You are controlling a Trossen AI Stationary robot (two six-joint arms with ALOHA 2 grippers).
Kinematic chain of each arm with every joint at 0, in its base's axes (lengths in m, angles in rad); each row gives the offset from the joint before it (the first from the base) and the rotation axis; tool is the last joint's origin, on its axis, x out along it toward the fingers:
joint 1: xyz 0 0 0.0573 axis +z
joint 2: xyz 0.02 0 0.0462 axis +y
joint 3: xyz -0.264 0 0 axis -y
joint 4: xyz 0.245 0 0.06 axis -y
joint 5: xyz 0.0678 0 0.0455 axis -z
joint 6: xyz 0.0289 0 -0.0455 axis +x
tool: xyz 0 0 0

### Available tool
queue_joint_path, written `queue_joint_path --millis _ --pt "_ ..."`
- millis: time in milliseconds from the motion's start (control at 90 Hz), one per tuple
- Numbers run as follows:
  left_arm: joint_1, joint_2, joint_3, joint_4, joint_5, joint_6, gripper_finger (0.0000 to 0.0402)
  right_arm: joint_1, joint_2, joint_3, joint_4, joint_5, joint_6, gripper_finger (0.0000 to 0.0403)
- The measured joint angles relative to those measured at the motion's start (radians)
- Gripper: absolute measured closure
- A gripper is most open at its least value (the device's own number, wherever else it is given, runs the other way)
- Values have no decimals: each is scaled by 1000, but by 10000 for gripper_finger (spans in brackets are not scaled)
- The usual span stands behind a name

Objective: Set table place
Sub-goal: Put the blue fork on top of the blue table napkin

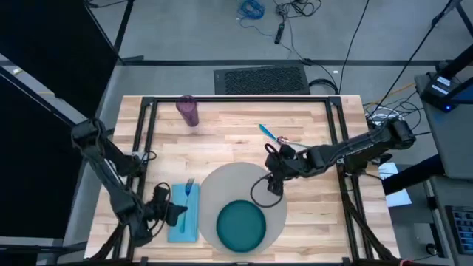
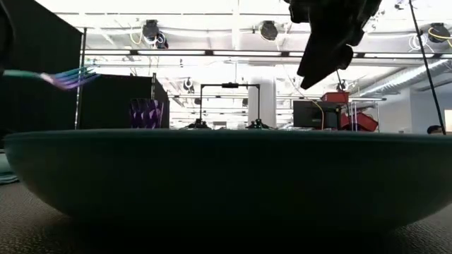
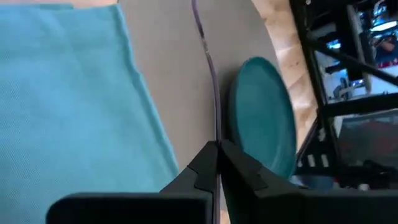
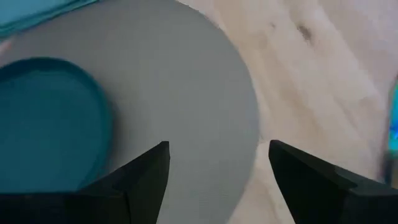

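The left gripper [image 1: 176, 213] is hanging over the light-blue napkin [image 1: 182, 215] at the near left of the table [image 1: 318, 214], its fingers [image 3: 205, 168] pressed together on the thin handle of a fork [image 2: 60, 77], whose tines are showing lifted in the air in the low view (the handle is running as a dark line past the fingertips in the left wrist view). The right gripper [image 1: 274, 185] is hovering over the far right part of the grey-beige mat [image 1: 222, 185], its fingers [image 4: 146, 174] spread wide with nothing between them. The teal plate [image 1: 241, 225] is lying on the near part of the mat, and the napkin is lying just beside the mat's left edge. The purple cup [image 1: 188, 110] is standing upright near the far edge, well apart from the setting, and another teal-handled piece of cutlery [image 1: 271, 134] is lying on the planks beyond the mat. The main risk is sitting with the fork: the grip is on a slim handle only, so the piece could be pivoting between the pads and landing crooked, or off the cloth, if it is released from height. Pressing down too far could be dragging or bunching the napkin, which looks soft and easy to shift. The right arm is carrying its own hazard, since a low sweep toward the cutlery or the cup could be nudging the mat and the plate with it, and the tall cup looks easy to tip if approached off-centre.
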Motion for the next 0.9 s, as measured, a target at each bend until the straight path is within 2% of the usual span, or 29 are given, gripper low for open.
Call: queue_joint_path --millis 244,900 --pt "-6 98 0 68 32 0 402 39 0 3 2 -23 47 144" --pt "7 136 0 63 81 3 401 61 0 3 1 -75 65 144"
